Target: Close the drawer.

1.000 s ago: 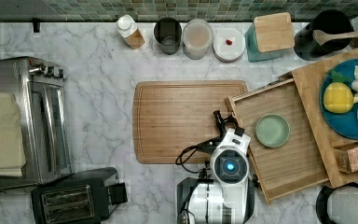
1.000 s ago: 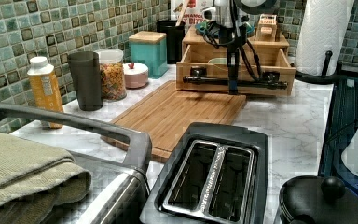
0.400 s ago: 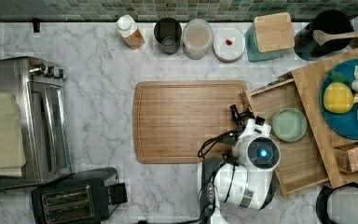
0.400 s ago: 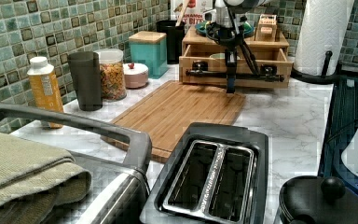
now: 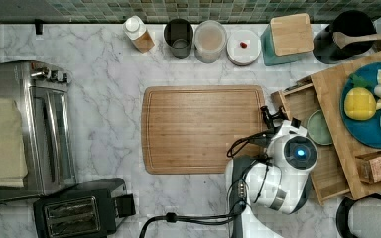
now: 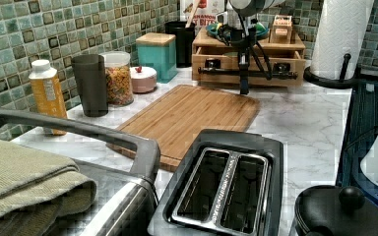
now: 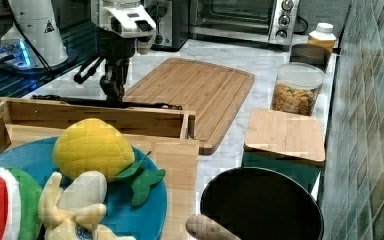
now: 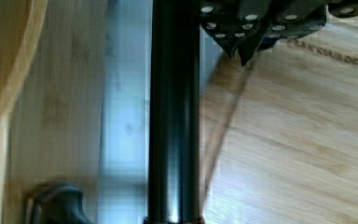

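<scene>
Marble-patterned table [image 5: 99, 129] with grey veins, backed by a wall of small green glazed tiles. At the top view's right, a light-bamboo drawer [image 5: 297, 101], shallow with raised rims, partly pulled out from under a wooden top slab [image 5: 335, 129]; only a narrow strip of its inside showing, with a pale green round dish [image 5: 319, 127] half tucked beneath the slab. Across the drawer front, a long black bar handle [image 6: 248, 74], smooth and round, held off the wood on two short posts.

Flat bamboo cutting board [image 5: 203, 130] with rounded corners and a groove near its edge, lying just beside the drawer front with a thin band of bare marble between. More open marble between the board and the toaster oven [image 5: 34, 124] at the top view's left, and in front of the board towards a black two-slot toaster [image 6: 224, 184].

Along the tiled wall: orange bottle [image 5: 138, 33], dark cup [image 5: 178, 37], clear jar [image 5: 211, 40], small lidded bowl [image 5: 243, 47], teal box with wooden lid [image 5: 287, 37], black pot [image 5: 345, 34].

White robot arm above the drawer's front edge, hand [image 6: 244, 73] pointing straight down at the black bar. In the wrist view, dark fingertips [image 8: 242, 44] close together beside the bar, over the wood grain of the board; narrow, nothing gripped between them. Contact with the bar not clear.
</scene>
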`<action>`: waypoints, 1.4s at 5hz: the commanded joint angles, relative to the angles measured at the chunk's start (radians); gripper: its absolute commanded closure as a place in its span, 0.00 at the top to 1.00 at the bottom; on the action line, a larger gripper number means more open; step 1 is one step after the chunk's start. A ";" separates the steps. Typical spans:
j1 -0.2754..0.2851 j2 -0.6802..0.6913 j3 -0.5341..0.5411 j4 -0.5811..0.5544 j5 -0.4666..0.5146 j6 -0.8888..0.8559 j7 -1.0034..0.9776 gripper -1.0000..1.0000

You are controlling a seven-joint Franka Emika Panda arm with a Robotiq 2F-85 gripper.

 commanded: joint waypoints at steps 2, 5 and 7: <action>-0.166 0.128 -0.102 0.350 0.277 0.101 -0.419 0.00; -0.217 0.126 -0.102 0.405 0.269 0.158 -0.453 0.00; -0.216 0.126 -0.103 0.405 0.269 0.158 -0.453 0.00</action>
